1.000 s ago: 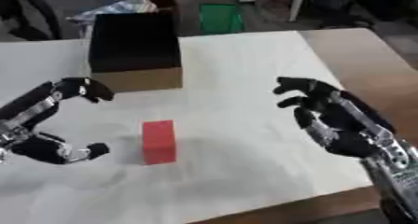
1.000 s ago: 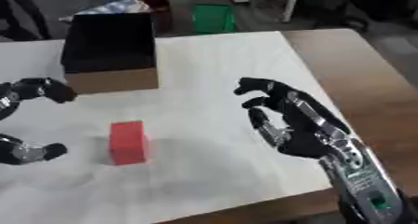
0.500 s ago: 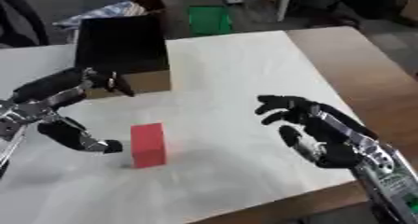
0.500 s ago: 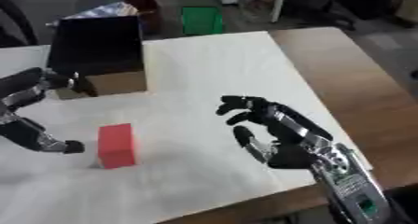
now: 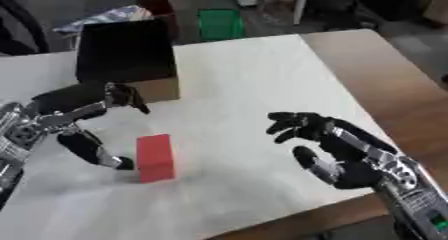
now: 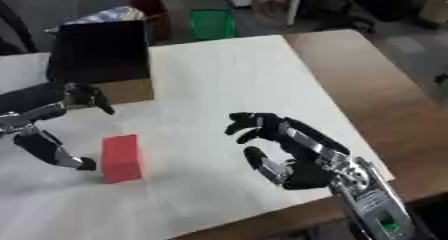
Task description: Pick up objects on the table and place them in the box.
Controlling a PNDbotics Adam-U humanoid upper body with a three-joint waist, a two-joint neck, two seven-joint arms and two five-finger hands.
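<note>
A red block [image 5: 155, 157] stands upright on the white table cover, left of centre. My left hand [image 5: 74, 119] is open just to its left, fingers spread above it and the thumb tip low beside the block's left face; I cannot tell if it touches. The open cardboard box [image 5: 127, 58], dark inside, sits behind the block at the back left. My right hand [image 5: 334, 151] hovers open at the right, palm turned left, holding nothing and well apart from the block.
The bare brown tabletop [image 5: 378, 79] shows to the right of the white cover [image 5: 245, 79]. A green crate [image 5: 220, 24] and other clutter lie on the floor beyond the far edge.
The camera has shifted, so the whole scene sits differently. My left hand has closed in on the red block from the left. My right hand has drifted lower and nearer the centre.
</note>
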